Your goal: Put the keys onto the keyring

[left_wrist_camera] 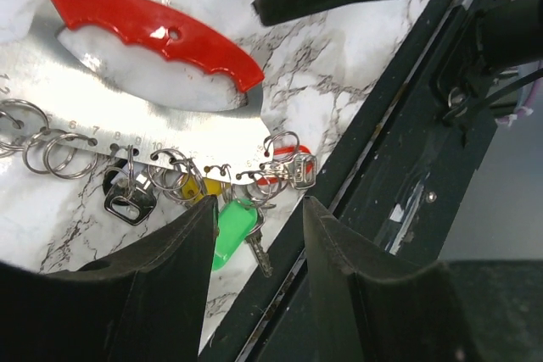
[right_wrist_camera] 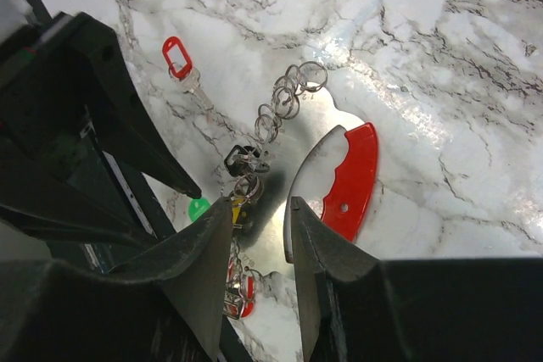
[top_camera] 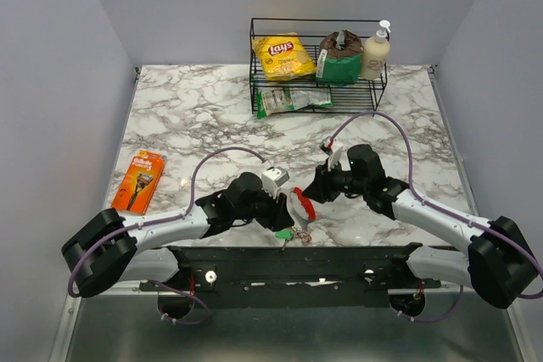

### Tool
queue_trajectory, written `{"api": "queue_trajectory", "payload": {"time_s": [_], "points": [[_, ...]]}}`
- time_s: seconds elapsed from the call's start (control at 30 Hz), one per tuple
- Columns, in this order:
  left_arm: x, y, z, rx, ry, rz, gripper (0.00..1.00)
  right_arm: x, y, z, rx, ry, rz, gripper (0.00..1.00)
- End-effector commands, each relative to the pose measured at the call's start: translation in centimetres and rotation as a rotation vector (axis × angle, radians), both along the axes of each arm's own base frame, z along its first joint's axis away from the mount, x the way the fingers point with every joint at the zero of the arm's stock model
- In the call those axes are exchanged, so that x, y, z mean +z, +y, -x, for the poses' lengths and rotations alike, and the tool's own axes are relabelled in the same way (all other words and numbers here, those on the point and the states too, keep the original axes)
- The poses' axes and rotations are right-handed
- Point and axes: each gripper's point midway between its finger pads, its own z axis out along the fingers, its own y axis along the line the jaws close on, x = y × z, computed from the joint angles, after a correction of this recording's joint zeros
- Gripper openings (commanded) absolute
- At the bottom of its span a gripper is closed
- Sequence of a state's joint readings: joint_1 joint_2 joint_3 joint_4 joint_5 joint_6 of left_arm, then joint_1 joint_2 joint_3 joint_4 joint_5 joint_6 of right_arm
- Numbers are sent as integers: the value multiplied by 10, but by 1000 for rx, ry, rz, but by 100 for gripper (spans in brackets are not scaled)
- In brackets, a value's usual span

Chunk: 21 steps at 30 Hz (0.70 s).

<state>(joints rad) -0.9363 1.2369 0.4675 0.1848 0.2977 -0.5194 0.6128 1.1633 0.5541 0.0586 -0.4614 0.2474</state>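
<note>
The keyring bunch lies at the table's near edge: a silvery-grey flat piece [left_wrist_camera: 119,112] with a red oval loop [left_wrist_camera: 161,31] and small metal rings [left_wrist_camera: 55,152] along its edge. It also shows in the top view [top_camera: 301,204]. Keys hang on those rings: one with a green tag [left_wrist_camera: 233,228], one with a red tag [left_wrist_camera: 290,167], and a black-headed one [left_wrist_camera: 127,201]. My left gripper [left_wrist_camera: 259,214] is open just above the green-tagged key. My right gripper [right_wrist_camera: 259,209] is open over the flat piece [right_wrist_camera: 276,235], beside the red loop [right_wrist_camera: 352,180]. A loose key with a red tag [right_wrist_camera: 178,58] lies apart.
An orange razor pack [top_camera: 138,181] lies at the left. A wire rack [top_camera: 318,82] at the back holds a yellow chip bag [top_camera: 283,57], a green bag and a bottle. The black mounting rail [top_camera: 297,262] runs along the near edge, right below the keys.
</note>
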Motion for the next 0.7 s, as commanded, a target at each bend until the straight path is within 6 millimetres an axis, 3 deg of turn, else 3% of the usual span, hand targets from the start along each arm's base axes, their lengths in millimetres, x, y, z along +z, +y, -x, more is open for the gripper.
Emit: {"api": "queue_trajectory", "payload": {"time_s": [0.0,0.4,0.67], "points": [[17,1,-5,9,-63,20,53,-4,0,3,13,20,-13,43],[6,-16,-2,-55,-50,-46,52,-12,-10,-5,-70,46,1,43],[-14,-17,-6,-70,-35,-134,52,-15,-13,-5,-75,65,-1,43]]}}
